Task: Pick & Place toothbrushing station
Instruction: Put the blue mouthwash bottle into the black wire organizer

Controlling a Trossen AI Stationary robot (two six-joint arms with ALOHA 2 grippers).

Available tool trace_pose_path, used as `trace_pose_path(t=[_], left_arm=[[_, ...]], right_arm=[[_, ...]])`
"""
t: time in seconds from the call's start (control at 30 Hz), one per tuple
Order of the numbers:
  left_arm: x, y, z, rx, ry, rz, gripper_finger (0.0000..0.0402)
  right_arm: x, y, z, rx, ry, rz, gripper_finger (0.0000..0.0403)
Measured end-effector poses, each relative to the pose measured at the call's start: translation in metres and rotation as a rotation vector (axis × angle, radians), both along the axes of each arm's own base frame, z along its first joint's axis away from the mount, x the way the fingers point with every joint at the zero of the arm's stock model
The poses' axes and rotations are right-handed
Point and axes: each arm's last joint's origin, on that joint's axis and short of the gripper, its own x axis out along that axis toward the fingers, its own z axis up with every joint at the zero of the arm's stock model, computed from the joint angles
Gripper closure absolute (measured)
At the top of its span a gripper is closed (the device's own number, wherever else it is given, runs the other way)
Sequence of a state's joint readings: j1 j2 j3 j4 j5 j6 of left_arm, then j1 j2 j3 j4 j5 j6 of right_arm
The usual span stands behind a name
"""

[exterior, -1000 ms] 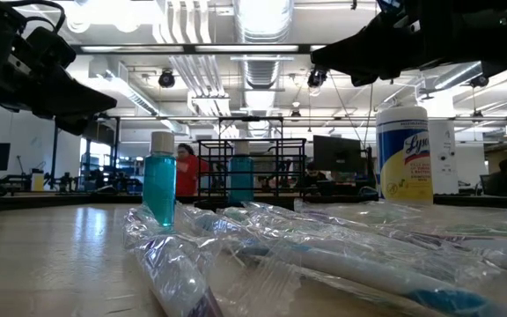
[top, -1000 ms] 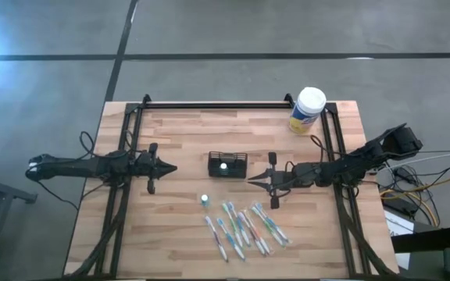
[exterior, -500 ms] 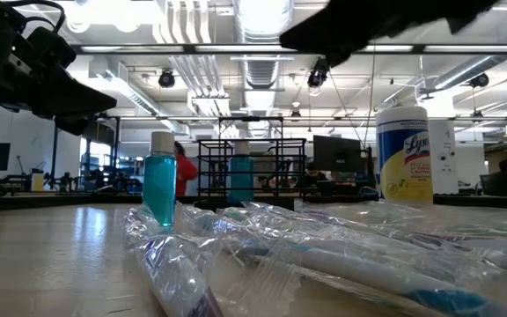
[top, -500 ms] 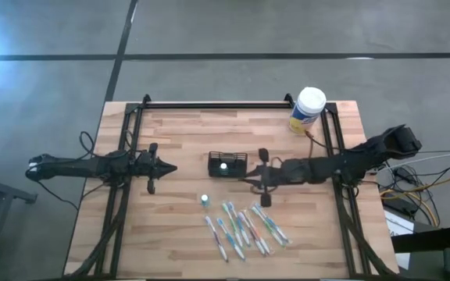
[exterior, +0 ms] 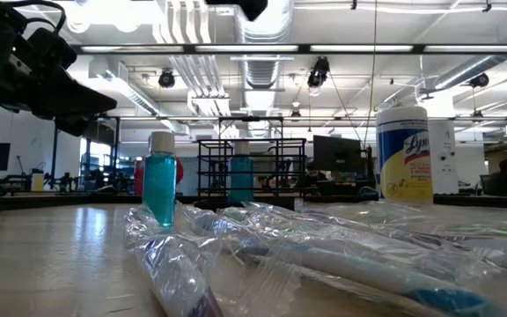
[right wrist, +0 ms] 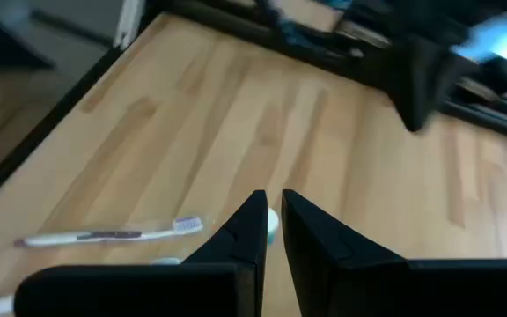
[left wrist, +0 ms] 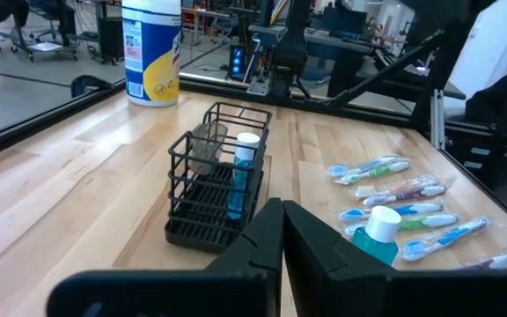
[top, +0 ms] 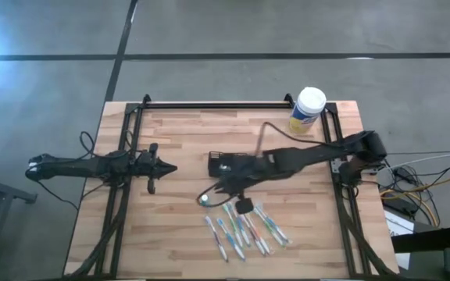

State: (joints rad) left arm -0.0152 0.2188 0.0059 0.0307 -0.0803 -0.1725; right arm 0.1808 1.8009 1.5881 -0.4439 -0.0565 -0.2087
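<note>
1. The toothbrushing station (top: pixel 226 164), a small black wire holder, stands near the middle of the desk (top: pixel 178 234).
2. The right tool (top: pixel 209 195) hangs at the holder's 7 o'clock, over a small blue bottle (top: pixel 204 200). Its fingers are almost closed and hold nothing.
3. The left tool (top: pixel 170 168) waits at the holder's 9 o'clock, closed and empty.
4. Wrapped toothbrushes (top: pixel 244 226) lie at the holder's 5 o'clock.
</note>
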Motion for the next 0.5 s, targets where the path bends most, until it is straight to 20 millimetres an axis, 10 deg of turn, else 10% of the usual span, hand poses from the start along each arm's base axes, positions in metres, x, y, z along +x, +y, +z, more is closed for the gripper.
trace_pose_path(t=[0.5], left_arm=[[0.001,0.0,-0.002,0.005,0.017,-0.002,0.039]], right_arm=[[0.076,0.007,-0.064,-0.125,0.318,0.245,0.0309]])
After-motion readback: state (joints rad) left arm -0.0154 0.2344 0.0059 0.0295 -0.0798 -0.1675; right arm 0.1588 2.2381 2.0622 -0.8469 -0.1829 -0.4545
